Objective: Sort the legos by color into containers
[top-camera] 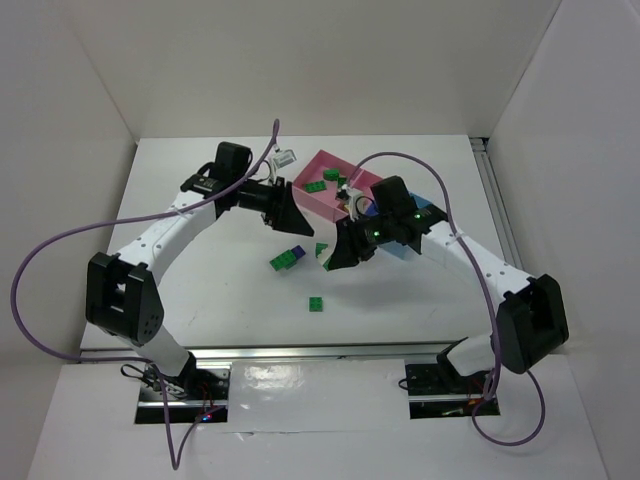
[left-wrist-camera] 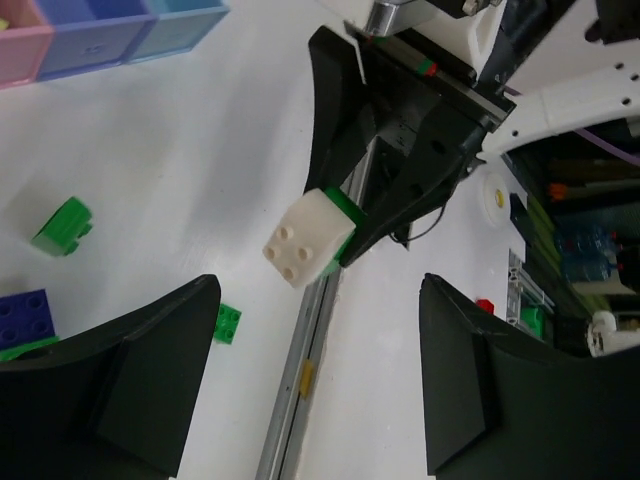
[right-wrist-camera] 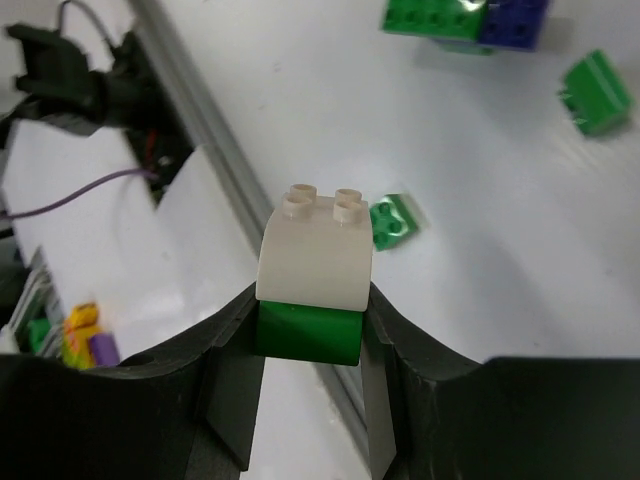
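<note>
The right gripper (right-wrist-camera: 310, 325), low in its wrist view, is clamped on a green brick (right-wrist-camera: 305, 338) with a pale brick (right-wrist-camera: 315, 250) stuck on top, probably held up for splitting. The left gripper (left-wrist-camera: 320, 380) faces it, fingers spread apart. Loose bricks (top-camera: 316, 303) lie mid-frame overhead, below the pink tray (top-camera: 318, 205)

A brick stack (right-wrist-camera: 312, 270) is held between the right gripper (right-wrist-camera: 310, 325) fingers. On the table (right-wrist-camera: 480, 160), a loose brick (right-wrist-camera: 393, 222) is seen beyond the tips, with more bricks (right-wrist-camera: 465, 20) farther ahead.

No readable text, labels, brands or numbers appear anywhere.
</note>
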Controlling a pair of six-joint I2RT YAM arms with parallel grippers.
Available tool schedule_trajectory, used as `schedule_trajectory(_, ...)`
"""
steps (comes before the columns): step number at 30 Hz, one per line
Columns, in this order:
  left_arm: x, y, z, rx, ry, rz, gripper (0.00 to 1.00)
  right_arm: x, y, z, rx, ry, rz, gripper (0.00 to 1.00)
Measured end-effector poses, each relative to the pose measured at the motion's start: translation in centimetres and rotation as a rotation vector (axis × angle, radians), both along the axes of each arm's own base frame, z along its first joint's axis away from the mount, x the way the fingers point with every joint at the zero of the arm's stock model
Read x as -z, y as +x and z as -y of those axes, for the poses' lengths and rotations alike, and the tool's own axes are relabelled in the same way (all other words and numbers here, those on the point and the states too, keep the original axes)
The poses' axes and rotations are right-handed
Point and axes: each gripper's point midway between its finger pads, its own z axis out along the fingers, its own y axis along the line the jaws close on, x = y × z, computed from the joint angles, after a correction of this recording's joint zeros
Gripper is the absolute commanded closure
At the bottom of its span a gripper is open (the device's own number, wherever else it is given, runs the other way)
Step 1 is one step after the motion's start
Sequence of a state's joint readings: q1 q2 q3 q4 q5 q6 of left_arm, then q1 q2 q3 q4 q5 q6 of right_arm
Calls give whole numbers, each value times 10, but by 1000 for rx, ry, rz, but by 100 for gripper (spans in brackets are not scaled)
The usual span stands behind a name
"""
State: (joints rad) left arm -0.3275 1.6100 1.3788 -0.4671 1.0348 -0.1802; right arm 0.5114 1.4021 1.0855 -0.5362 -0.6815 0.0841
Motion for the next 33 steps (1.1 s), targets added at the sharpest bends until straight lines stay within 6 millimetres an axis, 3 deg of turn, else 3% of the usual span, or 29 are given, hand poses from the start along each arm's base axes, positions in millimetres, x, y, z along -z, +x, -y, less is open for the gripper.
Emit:
schedule_trajectory(7,-7,-16,4,119,-83,22,14,-25,-24,-11,-148,135,-59,74)
schedule_trajectory(18,21,-40,23,247,-70,-80,18,-43,-24,-11,-180,207,-63,74)
schedule_trajectory(26,14,-54,29,327,-115,-89,33,-45,-23,-11,-183,213,-60,74)
schedule_trajectory(27,14,-56,30,335,-119,-95,42,-46,-23,-12,-183,214,-58,74)
schedule_trajectory(30,15,-56,31,355,-132,-103,56,-47,-23,-12,-184,220,-61,74)
schedule_trajectory(33,18,-54,32,369,-141,-106,56,-48,-23,-12,-183,224,-68,74)
